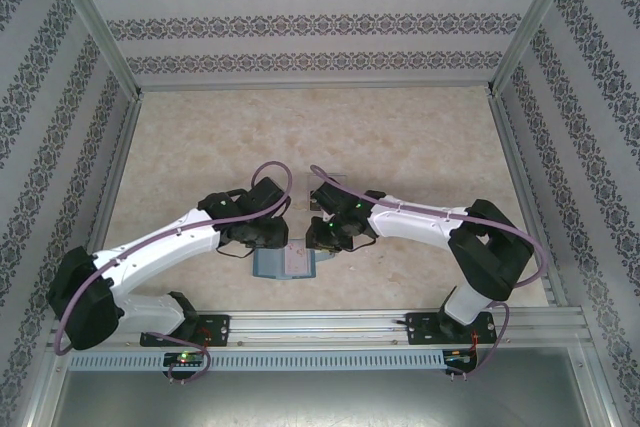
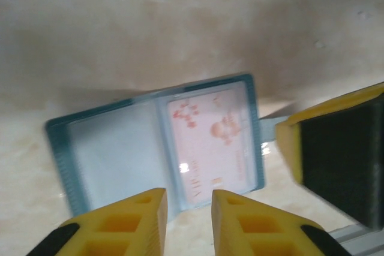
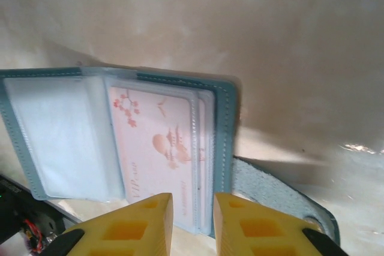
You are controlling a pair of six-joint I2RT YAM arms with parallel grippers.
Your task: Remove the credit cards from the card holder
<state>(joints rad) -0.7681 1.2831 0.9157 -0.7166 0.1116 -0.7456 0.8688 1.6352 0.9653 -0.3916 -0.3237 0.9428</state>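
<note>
The holder (image 2: 108,148) lies open near the counter's (image 1: 300,137) front edge, with a pink card (image 2: 210,142) pocketed inside. The left pincer (image 2: 188,202) and right pincer (image 3: 193,205) hover above, narrowly parted and empty. Unpinned, the holder may slide or lift with the card.

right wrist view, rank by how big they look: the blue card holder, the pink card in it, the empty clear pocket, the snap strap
1. card holder, largest
2. pink card and empty clear pocket: about alike, so unranked
3. snap strap, smallest, partly hidden behind the holder
</note>
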